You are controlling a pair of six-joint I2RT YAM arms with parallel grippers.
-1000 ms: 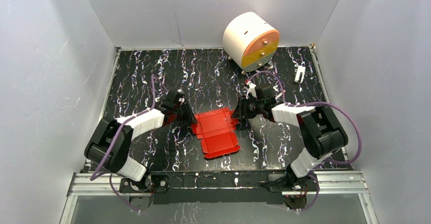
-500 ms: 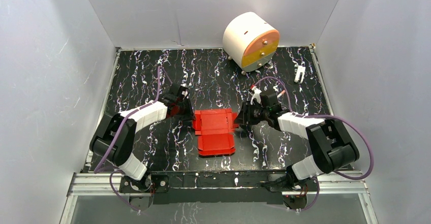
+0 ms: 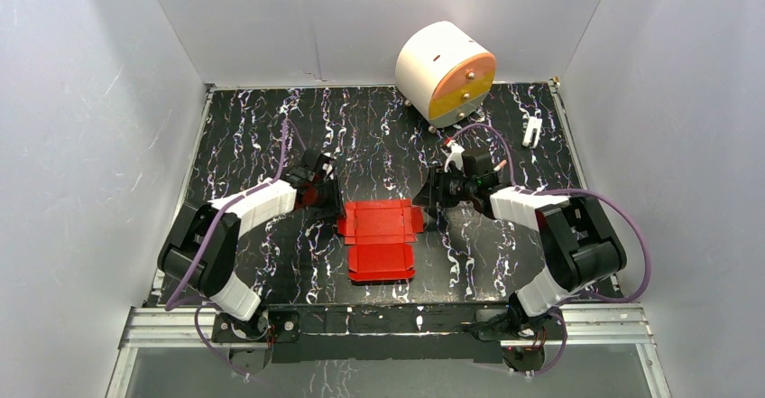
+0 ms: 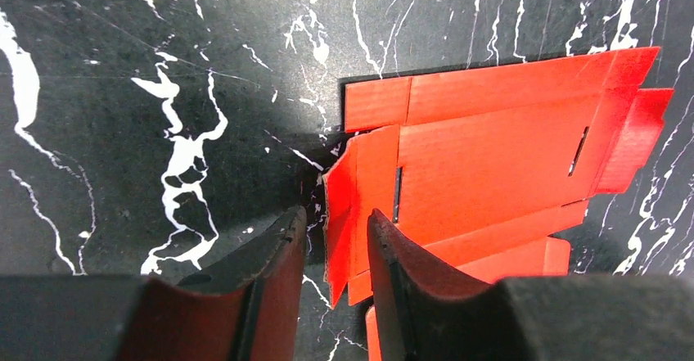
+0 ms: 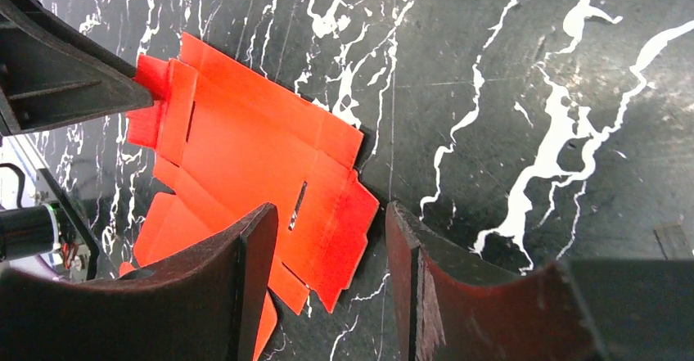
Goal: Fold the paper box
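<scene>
The paper box [image 3: 381, 236] is a flat, creased red card sheet with flaps, lying mid-table between both arms. My left gripper [image 3: 330, 201] sits low at its left edge. In the left wrist view the paper box [image 4: 491, 148] has its left end flap standing up between the jaws of the left gripper [image 4: 335, 234], with a gap on each side, so that gripper is open. My right gripper [image 3: 431, 196] is at the right edge. In the right wrist view the paper box [image 5: 245, 148] has its right flap lying flat between the wide-open jaws of the right gripper [image 5: 327, 226].
A large white-and-orange drum [image 3: 446, 73] stands at the back, right of centre. A small white clip-like piece [image 3: 532, 130] lies near the back right corner. White walls close in the black marbled table [image 3: 253, 127] on three sides.
The red sheet has turned from skewed to square with the table. My left gripper nipped shut at the left flap and opened again. My right gripper has opened slightly wider.
</scene>
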